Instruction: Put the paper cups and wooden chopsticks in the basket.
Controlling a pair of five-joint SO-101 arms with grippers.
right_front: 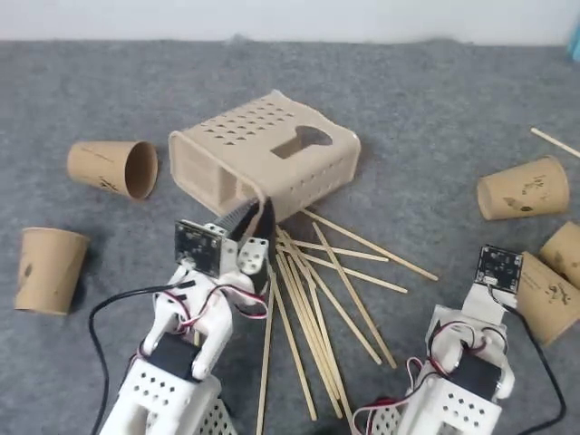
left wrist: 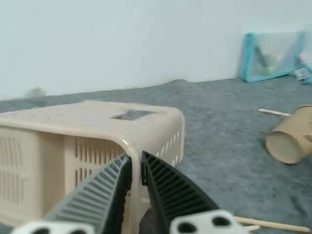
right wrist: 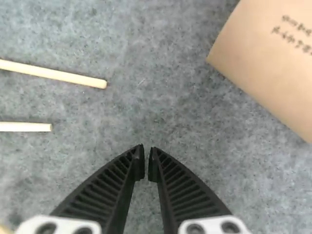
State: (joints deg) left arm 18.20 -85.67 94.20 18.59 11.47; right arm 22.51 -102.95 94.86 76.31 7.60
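While both arms sit at the near edge of the carpeted counter, we see the basket tipped over near the middle, a perforated wall with a handle cutout facing up; its mouth faces the left arm. The left gripper is right at the basket's near lower edge, jaws down to a thin slit, the basket's edge between them. The right gripper points down at bare carpet, jaws almost touching, holding nothing; two chopstick ends and a cup wall lie near it, apart from the tips. The chopstick bundle is fanned out on the counter between the arms, far ends just by the basket. One stray chopstick lies well apart at the right edge. All cups are on their sides: upper left cup beside the basket, lower left cup nearer the left arm, upper right cup just below the stray chopstick, edge cup and last cup right next to each other beside the right arm. Far back, the left wrist view catches a blue-edged clear box against the white wall.
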